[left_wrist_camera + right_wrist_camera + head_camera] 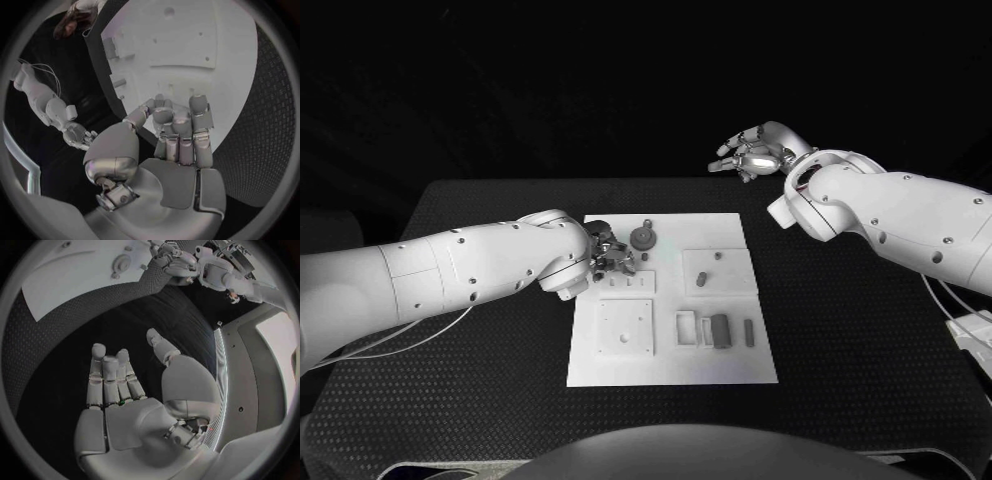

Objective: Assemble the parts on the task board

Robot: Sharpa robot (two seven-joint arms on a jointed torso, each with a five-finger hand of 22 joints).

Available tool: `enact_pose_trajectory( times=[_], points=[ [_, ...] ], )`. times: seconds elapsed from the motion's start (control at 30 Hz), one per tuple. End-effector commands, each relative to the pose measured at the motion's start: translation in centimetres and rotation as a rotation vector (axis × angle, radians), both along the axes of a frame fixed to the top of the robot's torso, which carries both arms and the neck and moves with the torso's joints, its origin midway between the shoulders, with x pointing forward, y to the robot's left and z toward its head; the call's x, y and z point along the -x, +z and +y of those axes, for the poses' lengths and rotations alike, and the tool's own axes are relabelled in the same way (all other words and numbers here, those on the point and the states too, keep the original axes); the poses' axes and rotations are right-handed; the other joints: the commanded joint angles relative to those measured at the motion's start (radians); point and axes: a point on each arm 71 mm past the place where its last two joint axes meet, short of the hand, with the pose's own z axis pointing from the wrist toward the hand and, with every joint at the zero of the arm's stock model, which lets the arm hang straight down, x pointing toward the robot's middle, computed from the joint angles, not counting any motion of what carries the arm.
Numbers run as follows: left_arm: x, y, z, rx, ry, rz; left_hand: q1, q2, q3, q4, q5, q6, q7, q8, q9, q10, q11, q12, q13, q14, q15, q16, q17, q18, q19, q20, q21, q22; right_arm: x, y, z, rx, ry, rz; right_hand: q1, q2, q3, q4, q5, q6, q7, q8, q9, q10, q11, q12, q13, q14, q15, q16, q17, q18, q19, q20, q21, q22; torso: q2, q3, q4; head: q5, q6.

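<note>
hovering at the task board (733, 365) left edge, left hand (610, 256) fingers curled, probably holding a small object; right hand (759, 150) spread wide beyond table (473, 330) far edge

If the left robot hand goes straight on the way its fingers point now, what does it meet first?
Probably the task board: the left robot hand points its fingers onto the white plate. Depth is unclear.

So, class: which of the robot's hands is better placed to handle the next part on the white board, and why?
Probably the left hand: it is over the task board beside the parts. The right hand is raised beyond the table's far edge, open and holding nothing.
</note>
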Motion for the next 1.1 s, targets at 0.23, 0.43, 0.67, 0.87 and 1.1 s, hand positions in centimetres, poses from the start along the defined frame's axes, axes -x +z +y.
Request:
enact_pose_trajectory(
  times=[0.23, 0.43, 0.67, 0.87, 1.1],
  points=[
    [0.1, -0.3, -0.1, -0.044, -0.045, 0.006, -0.001, 0.01, 0.037, 0.029, -0.013, 0.134, -0.074, 0.015, 0.046, -0.013, -0.017, 0.007, -0.005, -0.012, -0.016, 0.01, -0.007, 0.013, 0.016, -0.024, 0.007, 0.023, 0.0, 0.0, 0.2, -0.001, 0.02, 0.002, -0.004, 0.012, -0.008, -0.001, 0.003, 0.005, 0.006, 0.005, -0.002, -0.005, 0.0, 0.004, -0.003, -0.009, -0.001, 0.005, -0.002, 0.007, -0.001, 0.009, -0.004, 0.014, 0.0, -0.0007, -0.0003, 0.001, -0.005],
    [0.2, -0.9, -0.1, -0.046, -0.044, 0.018, -0.002, 0.011, 0.038, 0.029, -0.017, 0.134, -0.074, 0.015, 0.046, -0.013, -0.017, 0.007, -0.006, -0.012, -0.016, 0.011, -0.01, 0.013, 0.015, -0.024, 0.008, 0.023, 0.0, 0.0, 0.2, -0.001, 0.019, 0.002, -0.004, 0.013, -0.008, -0.001, 0.004, 0.005, 0.006, 0.005, -0.002, -0.006, 0.0, 0.005, -0.004, -0.009, -0.001, 0.005, -0.002, 0.008, -0.001, 0.009, -0.004, 0.014, 0.0, -0.0007, -0.0008, 0.0, -0.007],
    [0.3, -1.1, -0.2, -0.047, -0.046, 0.024, -0.006, 0.014, 0.038, 0.029, -0.02, 0.134, -0.074, 0.015, 0.047, -0.013, -0.017, 0.009, -0.008, -0.013, -0.015, 0.014, -0.013, 0.013, 0.015, -0.024, 0.009, 0.023, 0.0, 0.0, 0.2, -0.001, 0.018, 0.003, -0.004, 0.013, -0.009, -0.001, 0.004, 0.005, 0.006, 0.005, -0.002, -0.006, 0.0, 0.005, -0.004, -0.009, -0.001, 0.005, -0.003, 0.008, -0.001, 0.01, -0.004, 0.014, 0.0, -0.0015, -0.0003, -0.003, -0.01],
    [0.3, -1.3, -0.2, -0.048, -0.044, 0.025, -0.011, 0.018, 0.038, 0.03, -0.02, 0.134, -0.074, 0.016, 0.048, -0.012, -0.017, 0.01, -0.01, -0.013, -0.015, 0.016, -0.016, 0.013, 0.014, -0.023, 0.01, 0.023, 0.0, 0.0, 0.2, -0.001, 0.019, 0.003, -0.003, 0.014, -0.009, -0.001, 0.004, 0.004, 0.006, 0.005, -0.003, -0.006, 0.0, 0.005, -0.005, -0.01, 0.0, 0.005, -0.003, 0.008, -0.002, 0.01, -0.004, 0.014, 0.0, -0.0011, 0.0006, -0.004, -0.01],
    [0.5, -1.5, -0.3, -0.054, -0.056, 0.035, -0.022, 0.025, 0.039, 0.029, -0.038, 0.134, -0.074, 0.016, 0.05, -0.012, -0.017, 0.013, -0.015, -0.014, -0.015, 0.022, -0.025, 0.013, 0.014, -0.024, 0.013, 0.022, 0.0, 0.0, 0.2, 0.0, 0.02, 0.004, -0.003, 0.014, -0.01, -0.001, 0.004, 0.004, 0.006, 0.005, -0.003, -0.006, 0.0, 0.005, -0.006, -0.01, 0.0, 0.006, -0.003, 0.009, -0.002, 0.011, -0.004, 0.014, 0.0, -0.0013, 0.0001, -0.005, -0.012]
  ],
)
